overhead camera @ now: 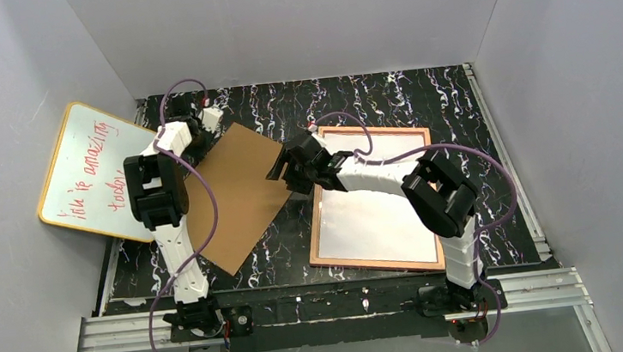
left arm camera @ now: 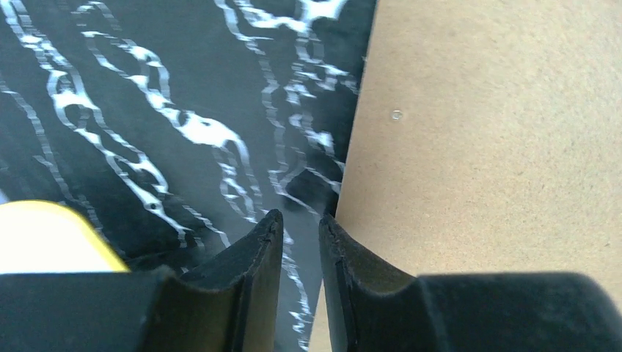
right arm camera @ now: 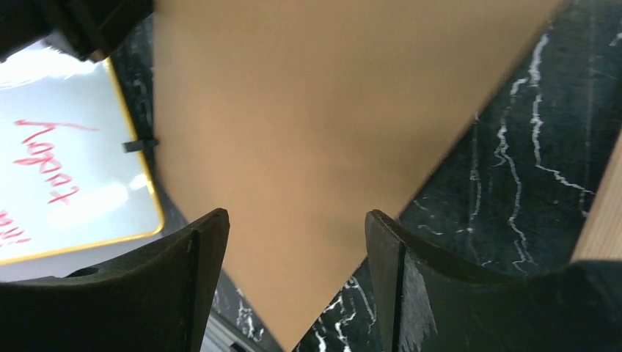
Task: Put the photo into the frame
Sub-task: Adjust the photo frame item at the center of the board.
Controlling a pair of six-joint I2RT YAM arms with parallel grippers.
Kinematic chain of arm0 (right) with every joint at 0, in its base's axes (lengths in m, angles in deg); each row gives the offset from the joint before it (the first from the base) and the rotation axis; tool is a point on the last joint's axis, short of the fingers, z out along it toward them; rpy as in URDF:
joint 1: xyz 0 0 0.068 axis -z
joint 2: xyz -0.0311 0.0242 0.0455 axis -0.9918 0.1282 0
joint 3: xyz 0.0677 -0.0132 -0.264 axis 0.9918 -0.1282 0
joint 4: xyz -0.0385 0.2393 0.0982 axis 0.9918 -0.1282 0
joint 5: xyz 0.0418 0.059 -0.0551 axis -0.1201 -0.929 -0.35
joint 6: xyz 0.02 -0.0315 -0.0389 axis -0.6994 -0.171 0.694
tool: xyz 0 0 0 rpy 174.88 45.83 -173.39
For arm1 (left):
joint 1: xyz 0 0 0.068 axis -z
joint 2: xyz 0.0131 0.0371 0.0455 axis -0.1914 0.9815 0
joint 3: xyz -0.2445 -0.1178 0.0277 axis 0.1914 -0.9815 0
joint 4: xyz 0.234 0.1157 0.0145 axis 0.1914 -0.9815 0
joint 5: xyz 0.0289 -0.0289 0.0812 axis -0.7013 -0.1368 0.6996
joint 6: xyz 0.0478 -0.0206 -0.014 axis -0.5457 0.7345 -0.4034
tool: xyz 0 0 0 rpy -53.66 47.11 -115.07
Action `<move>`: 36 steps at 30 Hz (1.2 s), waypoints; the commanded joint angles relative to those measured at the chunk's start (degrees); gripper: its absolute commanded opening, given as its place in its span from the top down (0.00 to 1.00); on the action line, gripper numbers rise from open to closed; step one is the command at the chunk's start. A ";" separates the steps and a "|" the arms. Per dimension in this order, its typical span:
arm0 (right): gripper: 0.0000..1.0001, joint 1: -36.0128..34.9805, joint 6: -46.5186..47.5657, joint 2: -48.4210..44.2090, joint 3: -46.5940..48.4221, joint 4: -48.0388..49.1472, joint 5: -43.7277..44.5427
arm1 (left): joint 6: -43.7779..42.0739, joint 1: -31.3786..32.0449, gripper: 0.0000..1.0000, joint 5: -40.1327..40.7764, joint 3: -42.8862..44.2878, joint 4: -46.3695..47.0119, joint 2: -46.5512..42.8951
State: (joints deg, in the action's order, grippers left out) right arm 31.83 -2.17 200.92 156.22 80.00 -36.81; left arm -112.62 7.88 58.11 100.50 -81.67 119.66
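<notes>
The frame [overhead camera: 372, 129] lies reverse side up at the right of the table, its rim orange-tan. A white sheet [overhead camera: 376, 209] fills it, apparently the photo with its white back up; no printed side shows. My right gripper [overhead camera: 291, 174] reaches left past the frame's left edge. In the right wrist view it [right arm camera: 297, 220] stands open, with the near corner of a brown backing board [right arm camera: 308, 132] between the fingers and touching neither. My left gripper [left arm camera: 301, 220] sits at the board's far-left edge [left arm camera: 352, 169]. Its jaws stand a narrow gap apart with table and a strip of the board's edge showing between them.
The backing board [overhead camera: 237, 196] lies diagonally at centre-left on the black marbled table. A yellow-rimmed whiteboard [overhead camera: 92, 175] with red writing leans at the far left, close to the left arm. Grey walls enclose three sides. A metal rail [overhead camera: 329, 308] runs along the near edge.
</notes>
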 commanded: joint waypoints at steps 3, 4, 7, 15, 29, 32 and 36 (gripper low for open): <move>0.23 -0.89 -2.61 2.93 3.89 -11.01 4.65 | 3.51 1.89 0.74 -13.14 -8.59 -16.65 1.66; 0.23 -1.00 -2.96 3.18 3.76 -11.23 4.63 | 3.21 1.92 0.74 -13.38 -8.74 -17.13 1.40; 0.22 -1.23 -4.21 4.07 4.76 -14.70 4.43 | 3.31 1.93 0.74 -12.09 -8.99 -17.28 0.70; 0.21 -4.22 -6.29 4.50 7.29 -22.47 4.45 | 2.83 0.09 0.75 -5.22 -6.40 -13.67 0.43; 0.20 -6.34 -8.31 2.38 3.23 -25.03 4.42 | -0.95 -0.42 0.75 3.97 -8.68 -8.55 0.50; 0.19 -5.66 -8.41 4.14 4.17 -24.60 6.96 | -2.14 -0.45 0.76 5.16 -10.77 -7.54 -0.31; 0.20 -2.31 -8.82 5.64 4.72 -23.46 8.07 | -3.38 -0.22 0.78 4.24 -14.86 -7.35 -1.49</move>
State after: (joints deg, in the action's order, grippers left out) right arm 26.19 -10.17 203.93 160.37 57.09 -32.99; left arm -114.39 8.47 62.07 92.85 -82.17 114.80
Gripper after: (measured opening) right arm 0.804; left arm 0.225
